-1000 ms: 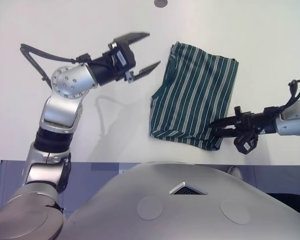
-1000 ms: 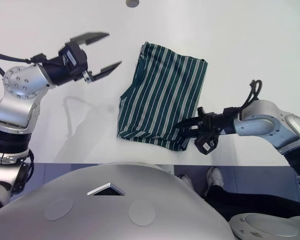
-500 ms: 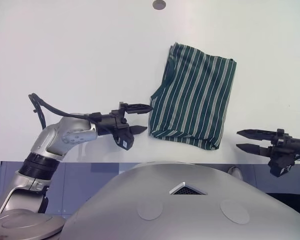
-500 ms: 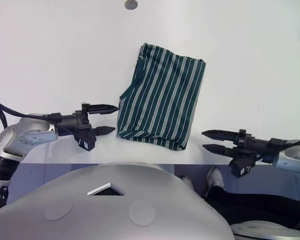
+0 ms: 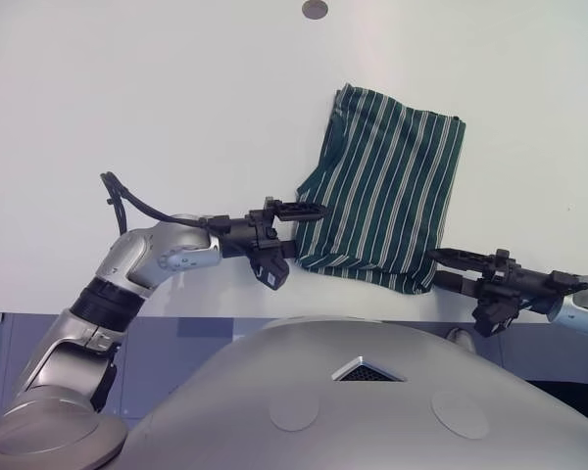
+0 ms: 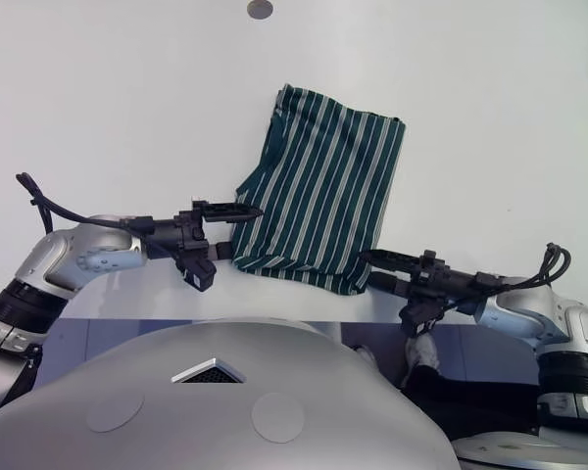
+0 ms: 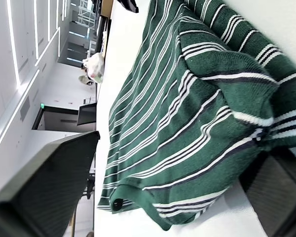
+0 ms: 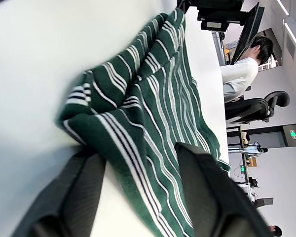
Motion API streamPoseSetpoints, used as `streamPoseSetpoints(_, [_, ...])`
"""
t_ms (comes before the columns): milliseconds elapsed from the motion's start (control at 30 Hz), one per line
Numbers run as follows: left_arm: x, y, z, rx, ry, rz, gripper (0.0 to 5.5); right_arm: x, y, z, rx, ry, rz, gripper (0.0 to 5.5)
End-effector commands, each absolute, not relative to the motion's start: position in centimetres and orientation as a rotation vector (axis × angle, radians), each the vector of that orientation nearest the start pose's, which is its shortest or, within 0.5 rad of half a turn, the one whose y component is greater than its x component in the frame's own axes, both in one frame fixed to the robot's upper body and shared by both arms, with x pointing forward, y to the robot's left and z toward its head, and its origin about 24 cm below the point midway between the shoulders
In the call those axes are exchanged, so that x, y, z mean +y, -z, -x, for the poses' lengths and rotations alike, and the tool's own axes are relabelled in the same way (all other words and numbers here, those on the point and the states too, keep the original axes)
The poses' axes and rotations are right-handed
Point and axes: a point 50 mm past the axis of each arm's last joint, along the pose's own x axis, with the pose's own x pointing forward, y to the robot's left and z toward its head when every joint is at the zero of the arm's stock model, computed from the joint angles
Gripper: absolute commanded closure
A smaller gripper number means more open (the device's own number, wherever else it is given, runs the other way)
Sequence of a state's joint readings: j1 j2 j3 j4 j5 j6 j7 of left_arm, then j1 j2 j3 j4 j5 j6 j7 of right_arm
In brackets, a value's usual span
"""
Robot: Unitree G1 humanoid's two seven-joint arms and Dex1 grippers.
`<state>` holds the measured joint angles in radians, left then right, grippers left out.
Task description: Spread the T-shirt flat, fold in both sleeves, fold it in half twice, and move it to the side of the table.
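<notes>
T-shirt (image 5: 387, 196) lay folded on worktop (image 5: 157, 117). Left gripper (image 5: 311, 228) and right gripper (image 5: 435, 266), jaws apart, straddled its near corners, likely to pinch both for lifting it up.

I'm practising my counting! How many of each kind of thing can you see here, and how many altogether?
striped T-shirt: 1
tools: 2, the left tool and the right tool
grey round disc: 1
Total: 4
</notes>
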<state>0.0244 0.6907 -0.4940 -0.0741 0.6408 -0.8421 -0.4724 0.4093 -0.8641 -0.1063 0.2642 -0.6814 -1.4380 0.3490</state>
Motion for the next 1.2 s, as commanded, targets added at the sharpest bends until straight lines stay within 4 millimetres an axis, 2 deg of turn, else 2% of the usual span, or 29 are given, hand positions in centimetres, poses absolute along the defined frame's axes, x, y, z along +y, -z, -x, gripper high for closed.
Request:
streamPoseSetpoints(33, [13.0, 0.8, -14.4, -0.274, 1.629, -1.277, 1.77, -26.5, -2.4, -8.6, -0.192, -1.451, 1.219, 3.80])
streamPoseSetpoints(267, [13.4, 1.2, -15.0, -0.242, 1.621, -1.284, 3.47, -26.7, -2.2, -8.9, -0.172, -1.422, 1.221, 5.44])
streamPoseSetpoints(300, [13.6, 1.2, -15.2, -0.238, 1.620, -1.287, 3.74, -26.8, -2.3, -8.9, -0.175, -1.417, 1.220, 5.50])
streamPoseSetpoints(400, [13.9, 1.1, -15.4, -0.224, 1.629, -1.283, 4.10, -26.7, -2.6, -8.9, -0.179, -1.397, 1.194, 5.50])
streamPoseSetpoints(600, [14.2, 0.1, -15.9, -0.206, 1.716, -1.260, 4.85, -25.2, -3.7, -6.9, -0.207, -1.444, 1.050, 5.50])
streamPoseSetpoints(633, [14.2, 0.1, -15.7, -0.187, 1.740, -1.242, 5.02, -24.2, -4.2, -10.5, -0.244, -1.411, 1.087, 5.50])
streamPoseSetpoints(667, [14.2, 0.1, -15.6, -0.173, 1.756, -1.228, 5.15, -23.3, -4.8, -13.0, -0.263, -1.395, 1.104, 5.50])
streamPoseSetpoints(700, [14.4, 0.0, -15.3, -0.144, 1.794, -1.193, 5.26, -22.4, -5.8, -15.2, -0.268, -1.389, 1.100, 5.50])
streamPoseSetpoints(733, [14.6, -0.1, -15.0, -0.124, 1.820, -1.169, 5.41, -21.7, -6.5, -16.3, -0.264, -1.396, 1.086, 5.50])
streamPoseSetpoints(833, [15.0, -0.3, -14.5, -0.086, 1.901, -1.130, 5.49, -20.5, -7.6, -17.1, -0.225, -1.426, 1.006, 5.50])
streamPoseSetpoints(967, [15.6, -1.0, -14.1, 0.021, 1.953, -1.030, 5.49, -20.3, -7.6, -16.4, -0.058, -1.504, 0.853, 5.50])
streamPoseSetpoints(1067, [15.3, -3.6, -14.2, 0.149, 1.975, -0.793, 5.49, -20.1, -9.0, -16.1, 0.112, -1.589, 0.675, 5.50])
streamPoseSetpoints(1200, [15.6, -7.1, -14.8, 0.310, 2.061, -0.595, 5.49, -20.1, -10.6, -16.3, 0.264, -1.629, 0.484, 5.50])
